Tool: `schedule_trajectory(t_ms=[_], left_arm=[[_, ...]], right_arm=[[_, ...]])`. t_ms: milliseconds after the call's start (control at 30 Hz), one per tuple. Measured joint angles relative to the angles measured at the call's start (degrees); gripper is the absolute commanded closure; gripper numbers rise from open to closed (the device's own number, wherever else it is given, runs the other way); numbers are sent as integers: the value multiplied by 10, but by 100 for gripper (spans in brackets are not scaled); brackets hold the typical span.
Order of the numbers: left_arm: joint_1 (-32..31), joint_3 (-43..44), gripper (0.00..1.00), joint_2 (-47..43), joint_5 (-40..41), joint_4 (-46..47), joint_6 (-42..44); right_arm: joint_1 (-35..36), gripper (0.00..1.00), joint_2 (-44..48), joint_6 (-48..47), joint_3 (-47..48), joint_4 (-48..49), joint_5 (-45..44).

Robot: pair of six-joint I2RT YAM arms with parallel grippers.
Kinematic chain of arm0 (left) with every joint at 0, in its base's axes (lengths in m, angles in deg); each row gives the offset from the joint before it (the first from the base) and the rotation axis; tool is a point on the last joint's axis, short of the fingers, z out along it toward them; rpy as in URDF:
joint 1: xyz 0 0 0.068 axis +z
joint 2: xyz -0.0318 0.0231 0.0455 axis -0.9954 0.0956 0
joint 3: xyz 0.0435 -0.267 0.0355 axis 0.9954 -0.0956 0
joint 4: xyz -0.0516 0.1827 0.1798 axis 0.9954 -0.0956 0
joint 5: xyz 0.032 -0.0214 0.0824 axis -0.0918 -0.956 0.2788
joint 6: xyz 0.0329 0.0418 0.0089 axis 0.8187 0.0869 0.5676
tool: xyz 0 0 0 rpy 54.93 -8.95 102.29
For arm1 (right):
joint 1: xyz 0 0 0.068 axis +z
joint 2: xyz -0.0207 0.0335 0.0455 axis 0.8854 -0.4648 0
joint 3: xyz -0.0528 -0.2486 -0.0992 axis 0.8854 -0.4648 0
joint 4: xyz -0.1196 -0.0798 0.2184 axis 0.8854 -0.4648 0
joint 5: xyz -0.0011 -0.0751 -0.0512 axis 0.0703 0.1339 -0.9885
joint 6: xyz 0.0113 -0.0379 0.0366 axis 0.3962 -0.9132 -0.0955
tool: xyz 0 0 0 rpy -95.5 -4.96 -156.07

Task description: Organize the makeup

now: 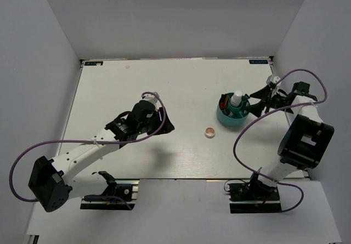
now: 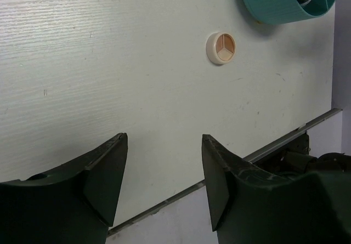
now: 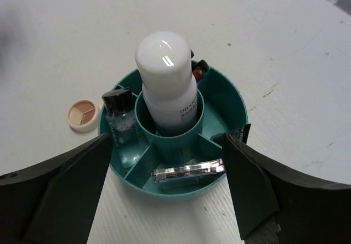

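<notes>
The teal round cup [image 3: 219, 98] holds most of the makeup. A white bottle [image 3: 167, 79] stands in its middle tube, and a short black-capped tube [image 3: 119, 120] sits in the left compartment. The square palette [image 3: 189, 171] stands on edge in the near compartment, and the red-black pencil [image 3: 198, 66] shows at the back. My right gripper [image 3: 167, 141] is open around the cup's near side and holds nothing. The round beige compact [image 1: 210, 132] lies on the table left of the cup [image 1: 233, 115]. My left gripper [image 2: 164, 138] hangs open and empty, short of the compact [image 2: 221, 47].
The white table [image 1: 137, 90] is boxed in by grey walls at the back and both sides. Its metal front edge [image 2: 274, 142] runs just beyond my left fingers. Purple cables loop off both arms; the right arm's cable [image 1: 238, 145] hangs near the cup.
</notes>
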Motion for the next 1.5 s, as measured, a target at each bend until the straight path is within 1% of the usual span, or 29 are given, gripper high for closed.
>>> schedule_trajectory(t_ms=[100, 200, 233, 300, 333, 367, 400, 433, 533, 567, 600, 667, 700, 733, 767, 833, 867, 900, 933, 1100, 1200, 1333, 1500], left_arm=[[0, 0, 34, 2, 0, 5, 0], [0, 0, 37, 7, -12, 14, 1], [0, 1, 39, 11, -16, 16, 2], [0, 5, 44, 24, -24, 23, 5], [0, 10, 50, 34, -29, 26, 8], [0, 14, 55, 44, -33, 31, 9], [0, 18, 59, 53, -37, 34, 12], [0, 22, 68, 61, -41, 38, 15], [-1, 27, 76, 76, -52, 47, 20], [-1, 28, 78, 80, -55, 50, 21], [-1, 28, 78, 81, -58, 52, 22], [-1, 28, 78, 81, -62, 56, 22], [-1, 28, 78, 81, -63, 58, 22], [-1, 28, 76, 81, -63, 59, 22], [-1, 28, 69, 81, -63, 59, 22], [-1, 28, 60, 81, -63, 59, 22], [-1, 28, 51, 80, -63, 59, 22], [-1, 28, 49, 79, -63, 58, 23], [-1, 28, 48, 78, -63, 58, 21], [-1, 28, 45, 73, -62, 56, 18], [-1, 28, 45, 67, -59, 53, 17], [-1, 24, 44, 48, -57, 47, 15], [-1, 10, 44, 15, -47, 39, 11]], right_arm=[[-5, 24, 24, -37, 27, -54, 0], [-6, 43, 50, -94, 53, -125, 1], [-6, 56, 56, -120, 63, -154, 1], [-5, 69, 62, -171, 78, -215, 2], [-2, 98, 65, -199, 81, -242, 2], [1, 100, 69, -225, 80, -263, 0], [5, 100, 75, -244, 74, -279, -4], [12, 100, 86, -266, 61, -290, -8], [47, 100, 144, -328, -3, -318, -30], [63, 97, 163, -344, -26, -325, -39], [84, 83, 185, -361, -52, -330, -50], [127, 70, 225, -374, -98, -333, -71], [146, 61, 243, -368, -117, -322, -82], [165, 57, 263, -345, -138, -298, -96], [183, 55, 279, -315, -152, -275, -108], [230, 43, 304, -240, -174, -213, -146], [250, 34, 306, -206, -177, -186, -166], [273, 16, 303, -169, -177, -160, -189], [296, 11, 292, -136, -173, -139, -214], [385, 11, 199, -4, -125, -56, -317], [428, 11, 175, 55, -115, -18, -374], [472, 11, 129, 107, -83, -3, -424], [501, 11, 75, 145, -65, 11, -472]])
